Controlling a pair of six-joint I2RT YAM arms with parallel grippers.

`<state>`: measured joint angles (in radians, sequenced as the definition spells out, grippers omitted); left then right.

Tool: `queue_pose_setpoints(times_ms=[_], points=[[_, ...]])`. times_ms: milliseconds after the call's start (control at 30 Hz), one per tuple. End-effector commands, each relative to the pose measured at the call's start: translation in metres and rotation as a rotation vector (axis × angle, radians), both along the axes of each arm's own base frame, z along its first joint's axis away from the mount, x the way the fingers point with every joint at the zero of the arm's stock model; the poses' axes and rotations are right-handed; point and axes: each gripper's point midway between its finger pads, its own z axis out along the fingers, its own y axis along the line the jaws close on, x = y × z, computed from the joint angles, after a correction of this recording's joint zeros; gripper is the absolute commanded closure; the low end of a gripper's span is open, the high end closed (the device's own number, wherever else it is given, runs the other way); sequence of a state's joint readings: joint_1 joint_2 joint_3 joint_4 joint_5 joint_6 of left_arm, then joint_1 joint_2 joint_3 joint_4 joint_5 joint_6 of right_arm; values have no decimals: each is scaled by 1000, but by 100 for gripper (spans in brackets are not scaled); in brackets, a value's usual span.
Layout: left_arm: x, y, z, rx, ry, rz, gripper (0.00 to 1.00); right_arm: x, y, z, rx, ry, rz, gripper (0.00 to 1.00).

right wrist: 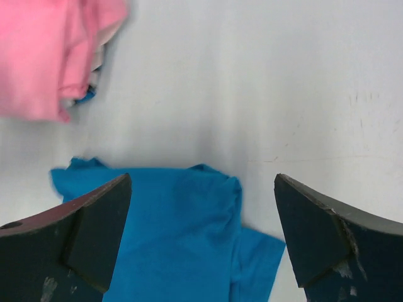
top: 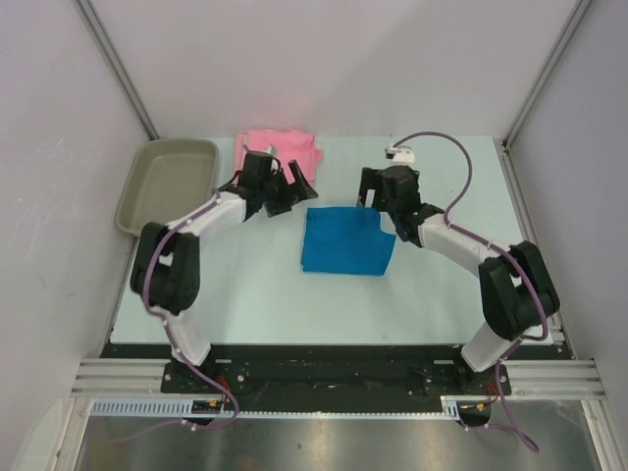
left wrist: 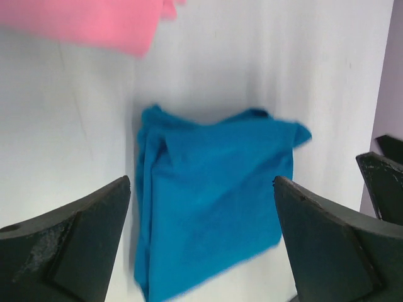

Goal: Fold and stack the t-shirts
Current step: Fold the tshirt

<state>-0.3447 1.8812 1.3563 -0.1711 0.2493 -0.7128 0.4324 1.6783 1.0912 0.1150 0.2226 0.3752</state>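
- No text, label, brand, number or sign can be read in any of the three views.
- Scuff marks show on the dark finger pads in the wrist views; none of them forms a character.

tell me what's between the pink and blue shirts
Just bare table between the pink t-shirt and the blue t-shirt; the right wrist view shows it.
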Motion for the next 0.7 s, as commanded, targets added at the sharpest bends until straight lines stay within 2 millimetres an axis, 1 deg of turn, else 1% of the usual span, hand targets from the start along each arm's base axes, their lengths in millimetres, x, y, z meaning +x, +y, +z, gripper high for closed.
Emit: queue_pose_setpoints(times_ms=[0,33,67,100,133,167,200,233,267,300,333,367,400,433,500,533,600,633,667], points=[[-58,13,37,30,-65,-43,0,-41,29,69,-424,-196,121,0],[-79,23,12,56,-8,-37,0,-53,42,69,-464,-197,173,0],[-92,28,23,42,-26,-26,0,-75,57,63,-517,-171,256,0],[-102,32,18,42,-15,-23,0,-86,66,60,-555,-163,314,0],[-122,41,-4,58,30,-13,0,-94,71,59,-573,-148,351,0],[-132,43,5,25,11,6,0,-110,69,45,-628,-75,409,0],[-140,46,1,17,12,13,0,-124,83,43,-641,-61,474,0],[-156,53,-18,21,44,24,0,-134,84,37,-681,-37,510,0],[-162,57,-14,7,27,51,0,-148,79,25,-742,17,552,0],[-167,61,-18,12,27,59,0,-160,80,18,-789,37,583,0],[-177,67,-26,20,34,74,0,-169,79,11,-827,64,609,0],[-181,70,-30,20,38,89,0,-182,70,0,-884,124,645,0],[-184,72,-33,19,37,93,0,-187,68,-4,-919,136,648,0],[-190,75,-37,18,33,105,0,-201,75,-11,-944,132,692,0],[-194,78,-40,8,30,127,0,-212,81,-15,-974,126,721,0],[-198,81,-46,10,38,137,0,-220,85,-24,-1013,131,746,0],[-201,82,-45,1,26,141,0,-223,83,-33,-1103,123,748,0],[-203,85,-47,4,29,150,0,-231,87,-48,-1160,135,776,1],[-205,84,-47,2,25,144,0,-230,85,-52,-1205,127,765,1]])
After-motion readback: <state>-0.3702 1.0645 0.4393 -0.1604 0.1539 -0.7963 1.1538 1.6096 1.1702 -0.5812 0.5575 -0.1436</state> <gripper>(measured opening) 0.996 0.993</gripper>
